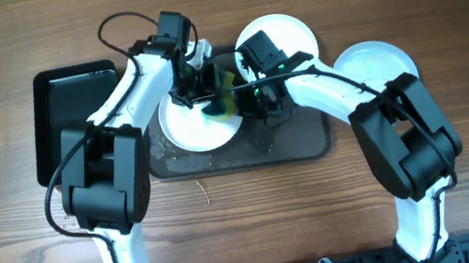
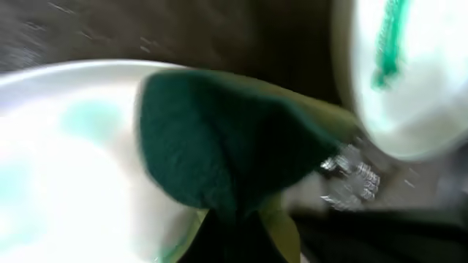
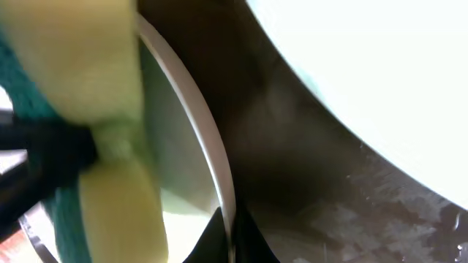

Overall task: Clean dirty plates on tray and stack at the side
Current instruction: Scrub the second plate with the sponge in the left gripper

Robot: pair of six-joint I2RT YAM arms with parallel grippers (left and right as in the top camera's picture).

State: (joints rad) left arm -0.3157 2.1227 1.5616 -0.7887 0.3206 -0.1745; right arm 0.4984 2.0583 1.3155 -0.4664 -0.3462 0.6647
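Observation:
A white plate (image 1: 196,126) lies on the dark grey tray (image 1: 303,144) and carries a faint teal smear (image 2: 88,120). My left gripper (image 1: 210,99) is shut on a green and yellow sponge (image 2: 227,139), which presses on this plate. My right gripper (image 3: 232,237) is shut on the plate's right rim (image 3: 197,109), one finger on each side. A second plate (image 1: 280,33) with a teal streak (image 2: 391,36) sits at the tray's far edge. A third, plain white plate (image 1: 380,59) rests on the table to the right of the tray.
A glossy black rectangular container (image 1: 69,111) stands on the table left of the tray. Both arms cross over the tray's middle. The wet tray surface (image 3: 329,190) shows droplets. Bare wooden table surrounds everything.

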